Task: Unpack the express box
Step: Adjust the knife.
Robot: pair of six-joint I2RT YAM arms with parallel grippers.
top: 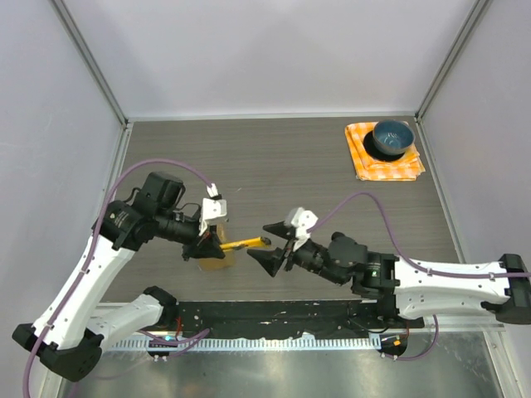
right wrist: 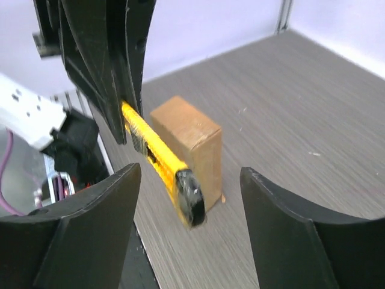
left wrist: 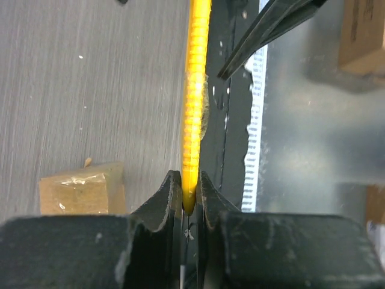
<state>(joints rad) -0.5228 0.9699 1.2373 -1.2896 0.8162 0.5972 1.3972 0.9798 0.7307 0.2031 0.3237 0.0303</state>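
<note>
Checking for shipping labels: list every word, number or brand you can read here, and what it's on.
None can be read.
Dark print on the brown carton off the table: too blurred to read.
The express box and the yellow utility knife show no lettering.

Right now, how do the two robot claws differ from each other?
The left gripper has its jaws shut on a yellow utility knife; the right gripper holds its jaws open, empty. The left gripper hangs close by the express box; the right gripper is farther off, facing the knife's free end. Both are black.
</note>
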